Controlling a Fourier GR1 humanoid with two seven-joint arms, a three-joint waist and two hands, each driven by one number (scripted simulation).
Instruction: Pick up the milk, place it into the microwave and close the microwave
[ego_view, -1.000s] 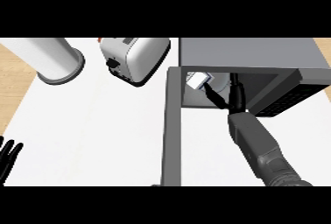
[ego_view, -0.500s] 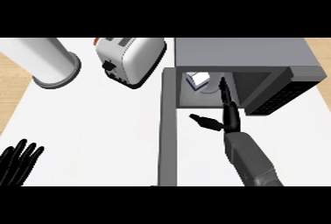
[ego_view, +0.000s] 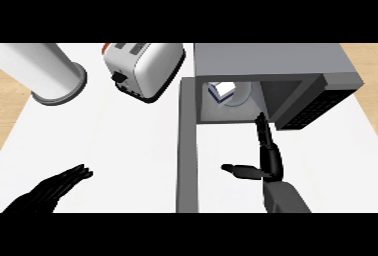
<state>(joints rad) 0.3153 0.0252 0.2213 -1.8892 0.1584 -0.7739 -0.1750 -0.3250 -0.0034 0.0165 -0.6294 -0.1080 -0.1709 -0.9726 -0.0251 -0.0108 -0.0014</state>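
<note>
As milk (ego_view: 225, 93) sits in micro (ego_view: 273, 60), door (ego_view: 187, 165) open.

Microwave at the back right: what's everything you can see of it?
The microwave is a grey, metal-looking box on the white counter, right of the toaster. Its door, at the left, stands open toward the robot. A dark panel fills its right front. Inside stands a white milk carton. The open right hand is just before the opening.

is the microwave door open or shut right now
Open: the door of the microwave stands swung out, and the milk shows inside its cavity.
</note>
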